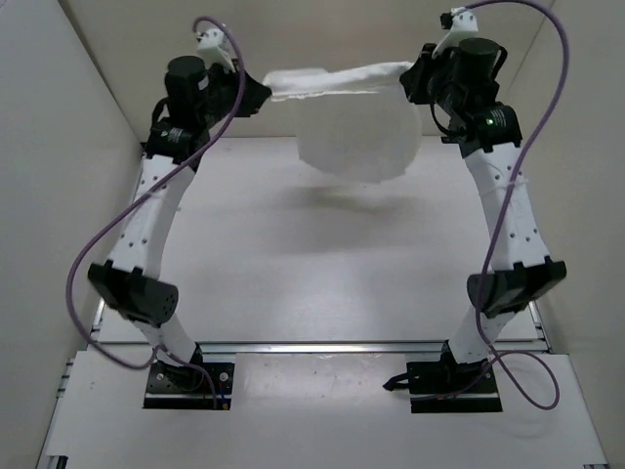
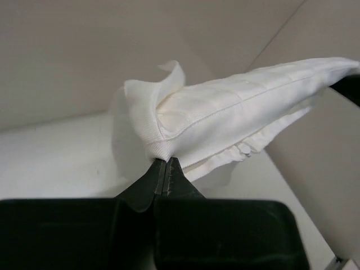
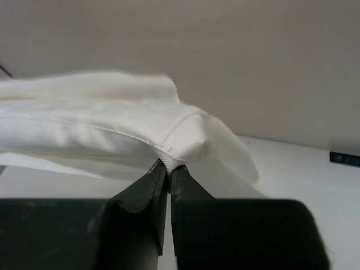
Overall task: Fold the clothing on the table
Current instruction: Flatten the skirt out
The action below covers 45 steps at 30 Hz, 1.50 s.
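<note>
While bolted at the near edge of the flat matte white counter [image 1: 293,254], reaches up and away on 2 white arms [image 1: 146,225]. Farther out, pinches a ribbed hem corner of the plain white soft fabric garment [image 1: 356,142] with the left end effector [image 2: 164,169], clamped on it. Grips the opposite corner likewise with the right end effector [image 3: 169,169]. Hangs stretched between both above the counter, sagging in a rounded pouch, near the far wall [image 1: 322,39].
</note>
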Tool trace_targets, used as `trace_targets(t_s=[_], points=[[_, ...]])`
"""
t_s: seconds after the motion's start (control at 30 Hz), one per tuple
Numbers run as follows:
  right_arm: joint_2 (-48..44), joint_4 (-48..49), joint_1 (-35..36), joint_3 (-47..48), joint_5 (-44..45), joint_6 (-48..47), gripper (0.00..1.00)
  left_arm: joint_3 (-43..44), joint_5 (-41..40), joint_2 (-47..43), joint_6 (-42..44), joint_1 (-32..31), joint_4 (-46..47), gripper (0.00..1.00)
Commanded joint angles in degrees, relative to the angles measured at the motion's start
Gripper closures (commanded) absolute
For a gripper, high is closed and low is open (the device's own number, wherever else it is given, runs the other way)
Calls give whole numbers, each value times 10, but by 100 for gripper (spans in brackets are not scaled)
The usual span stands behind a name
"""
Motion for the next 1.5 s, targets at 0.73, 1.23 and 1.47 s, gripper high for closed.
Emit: trace_targets(t_s=[0.73, 1.23, 1.47], points=[[-451, 87, 34, -887, -87, 56, 100, -805, -44, -521, -101, -13, -50, 100], [-439, 117, 28, -846, -152, 51, 100, -791, -36, -511, -117, -8, -43, 100], [-339, 143, 13, -631, -134, -19, 100, -583, -62, -360, -68, -9, -39, 100]])
